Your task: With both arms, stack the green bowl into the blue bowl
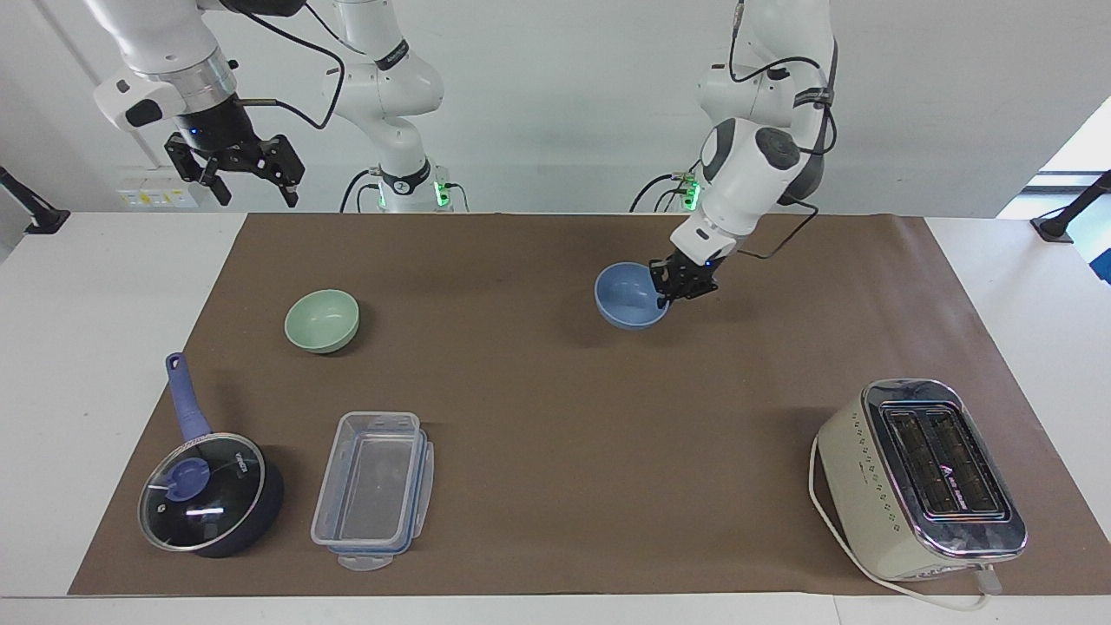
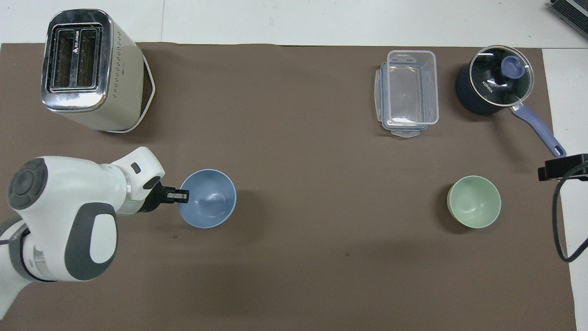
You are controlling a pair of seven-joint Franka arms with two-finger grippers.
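The blue bowl (image 1: 630, 296) hangs upright just above the brown mat, near the middle of the table. My left gripper (image 1: 672, 292) is shut on its rim at the side toward the left arm's end; both also show in the overhead view, the bowl (image 2: 207, 198) and the gripper (image 2: 182, 196). The green bowl (image 1: 322, 320) sits upright on the mat toward the right arm's end (image 2: 474, 201). My right gripper (image 1: 252, 187) waits open and empty, raised high over the table's edge at the right arm's end; only its black tip (image 2: 562, 167) shows in the overhead view.
A cream toaster (image 1: 920, 477) stands at the left arm's end, farther from the robots. A clear plastic container (image 1: 373, 490) and a dark blue saucepan with glass lid (image 1: 208, 490) lie farther from the robots than the green bowl. The brown mat (image 1: 555, 417) covers the table.
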